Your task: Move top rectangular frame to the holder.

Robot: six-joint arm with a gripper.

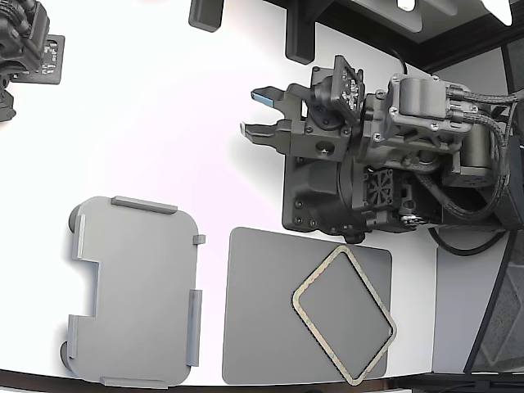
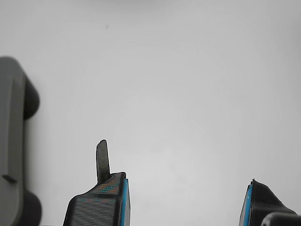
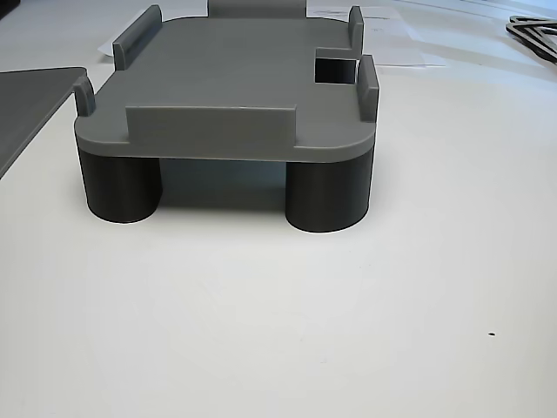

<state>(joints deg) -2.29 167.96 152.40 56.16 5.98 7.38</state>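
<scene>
The top rectangular frame [image 1: 319, 274], a thin tan outline with a hollow centre, lies turned at an angle on a dark grey mat [image 1: 262, 311] at the exterior view's lower right. The holder [image 1: 135, 286], a light grey plate with raised edge tabs and a stepped notch, stands at the lower left on round feet. It also fills the other view [image 3: 235, 78], and its edge shows in the wrist view [image 2: 11, 141]. My gripper [image 1: 254, 113] is open and empty above the bare white table, well apart from both. Its blue-padded fingers [image 2: 123, 202] show in the wrist view.
The arm's dark base block [image 1: 344, 196] stands just behind the mat. A second dark arm [image 1: 24, 49] sits at the exterior view's top left. The table's front edge runs just below the holder and mat. A thin dark outlined piece [image 3: 535, 35] lies far off in the other view.
</scene>
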